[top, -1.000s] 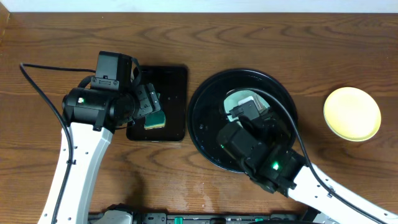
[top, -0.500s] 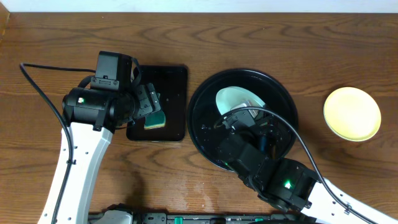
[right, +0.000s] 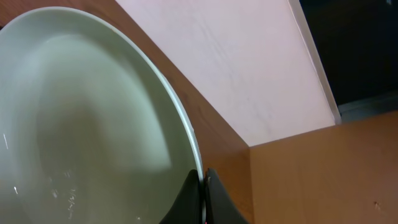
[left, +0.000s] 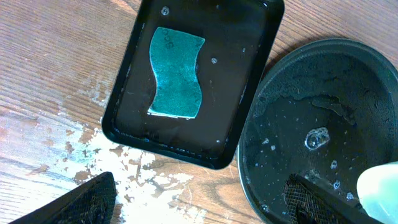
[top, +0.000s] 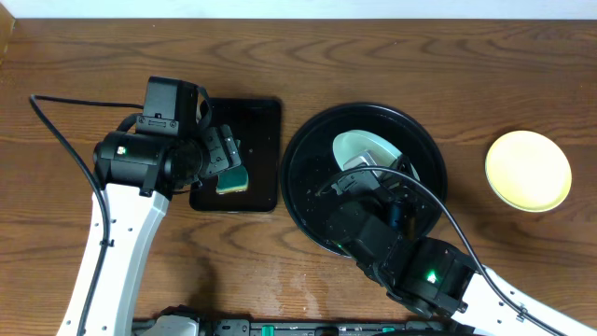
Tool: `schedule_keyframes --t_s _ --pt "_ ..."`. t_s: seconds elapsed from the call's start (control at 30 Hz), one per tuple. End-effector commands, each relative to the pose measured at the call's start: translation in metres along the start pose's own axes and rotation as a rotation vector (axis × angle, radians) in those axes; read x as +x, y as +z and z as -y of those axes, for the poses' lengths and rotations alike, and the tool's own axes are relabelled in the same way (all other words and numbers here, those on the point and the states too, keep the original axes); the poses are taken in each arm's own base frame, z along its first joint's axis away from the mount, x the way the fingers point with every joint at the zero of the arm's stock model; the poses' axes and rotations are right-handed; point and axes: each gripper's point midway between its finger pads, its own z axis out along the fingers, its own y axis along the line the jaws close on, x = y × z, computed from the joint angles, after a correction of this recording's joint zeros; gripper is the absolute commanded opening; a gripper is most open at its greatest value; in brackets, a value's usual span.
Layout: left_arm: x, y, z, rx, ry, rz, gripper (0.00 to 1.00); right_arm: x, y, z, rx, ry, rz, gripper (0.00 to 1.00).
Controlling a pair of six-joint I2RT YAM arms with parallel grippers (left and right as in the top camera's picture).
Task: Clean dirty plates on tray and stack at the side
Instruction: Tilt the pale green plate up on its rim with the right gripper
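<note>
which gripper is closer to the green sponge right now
Left. The left gripper hangs open high above the sponge lying in the rectangular tray. The right gripper is off over the round tray, pinching the rim of a mint plate.

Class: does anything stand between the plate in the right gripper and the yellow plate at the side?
Only the tray's raised rim lies between the mint plate and the yellow plate; otherwise bare tabletop.

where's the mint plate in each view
overhead: mint plate centre, over the round black tray, pinched by the right hand.
left wrist: plate is a pale sliver at lower right, over that tray.
right wrist: plate fills the left half; tray unseen.
landmark: the tray, overhead and left wrist only.
</note>
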Motion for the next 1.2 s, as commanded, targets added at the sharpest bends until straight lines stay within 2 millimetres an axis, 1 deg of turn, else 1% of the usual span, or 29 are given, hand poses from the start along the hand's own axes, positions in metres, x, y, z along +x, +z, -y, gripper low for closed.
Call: schedule_keyframes --t_s 0.0,0.13,0.2,0.27,0.33,0.37,0.4,0.43,0.47,0.5,0.53,0.57,0.63,0.67,0.83,1.17 --pt "-0.002 -0.003 -0.001 0.0 0.002 0.008 0.87 -0.003 -0.004 0.011 0.037 0.014 0.007 0.01" --pt "-0.002 -0.003 -0.001 0.0 0.002 0.008 0.87 -0.003 -0.003 0.011 0.034 0.014 0.007 0.01" --pt "-0.002 -0.003 -0.001 0.0 0.002 0.008 0.87 -0.005 -0.003 0.002 -0.006 0.007 0.014 0.01" --pt "-0.002 -0.003 -0.001 0.0 0.002 0.008 0.87 -0.004 -0.002 -0.007 -0.046 -0.049 0.015 0.01" --pt "-0.002 -0.003 -0.001 0.0 0.002 0.008 0.87 0.0 0.001 0.002 0.021 -0.089 -0.014 0.01" --pt "-0.002 -0.003 -0.001 0.0 0.002 0.008 0.87 0.0 0.002 0.002 0.033 -0.087 -0.017 0.01" --pt "-0.002 -0.003 -0.001 0.0 0.002 0.007 0.87 -0.003 0.002 -0.006 -0.002 -0.101 -0.005 0.01" --pt "-0.002 -0.003 -0.001 0.0 0.002 0.007 0.87 -0.004 0.001 -0.014 -0.038 -0.167 0.003 0.01" --pt "-0.002 -0.003 -0.001 0.0 0.002 0.007 0.87 -0.001 0.001 -0.014 -0.029 -0.249 -0.006 0.01" --pt "-0.002 -0.003 -0.001 0.0 0.002 0.007 0.87 0.002 0.002 -0.007 0.02 -0.297 -0.03 0.01" --pt "-0.002 -0.003 -0.001 0.0 0.002 0.008 0.87 0.002 0.003 0.0 0.074 -0.293 -0.046 0.01" --pt "-0.002 -0.003 -0.001 0.0 0.002 0.007 0.87 0.0 0.004 0.0 0.084 -0.286 -0.047 0.01" --pt "-0.002 -0.003 -0.001 0.0 0.002 0.007 0.87 -0.001 0.004 -0.01 0.05 -0.344 -0.038 0.01" --pt "-0.002 -0.003 -0.001 0.0 0.002 0.007 0.87 -0.001 0.004 -0.012 0.051 -0.359 -0.041 0.01" --pt "-0.002 -0.003 -0.001 0.0 0.002 0.007 0.87 -0.003 0.006 -0.018 0.052 -0.348 -0.039 0.01" --pt "-0.002 -0.003 -0.001 0.0 0.002 0.007 0.87 -0.004 0.006 -0.018 0.052 -0.325 -0.036 0.01"
